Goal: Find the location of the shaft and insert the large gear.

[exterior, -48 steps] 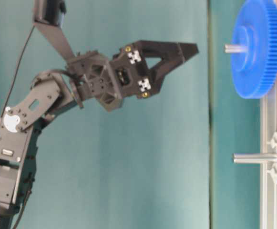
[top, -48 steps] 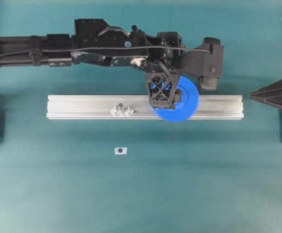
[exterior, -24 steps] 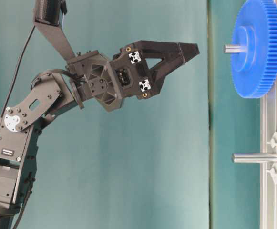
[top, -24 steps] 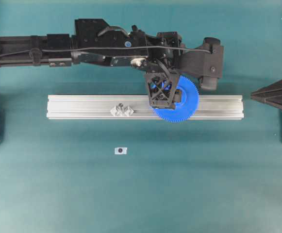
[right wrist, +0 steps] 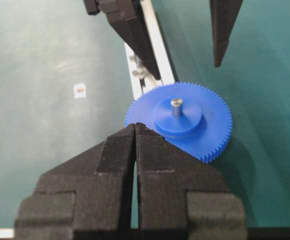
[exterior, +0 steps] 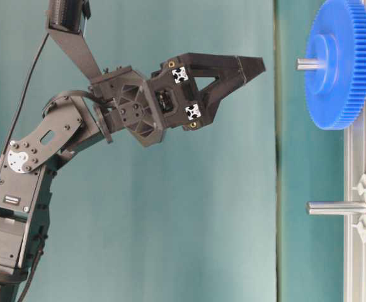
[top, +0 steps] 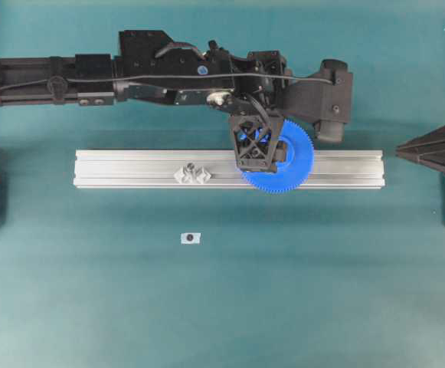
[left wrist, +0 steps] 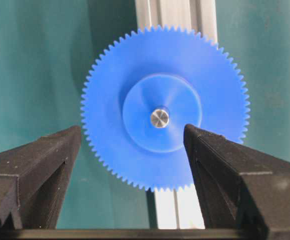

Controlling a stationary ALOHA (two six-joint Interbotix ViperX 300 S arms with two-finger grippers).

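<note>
**Gear on its shaft, left gripper hanging clear**

Start with the counter [top: 299, 268], teal and wide, and the silver rail [top: 130, 169] laid across it. On that rail sits the gear [left wrist: 164, 107], flat and level, with the shaft [left wrist: 159, 118] poking up through its hub — you can see the pin's bright tip dead centre from the left wrist view. Judging by that, the insertion itself looks done and this is the release-and-retreat step.

The left gripper [left wrist: 132, 145] hangs above the gear, jaws spread wide, one either side of the hub, holding nothing and apart from the disc in the table-level view. The right gripper [right wrist: 136, 131] is pressed closed and empty, well away from the gear's rim.

Further along the rail, a second pin [exterior: 337, 207] stands bare on its clear mounts [top: 192, 175]. A small white tag [top: 191, 238] lies alone on the counter.

Next move, I'd say: lift the left gripper straight up, without clipping the teeth.
</note>
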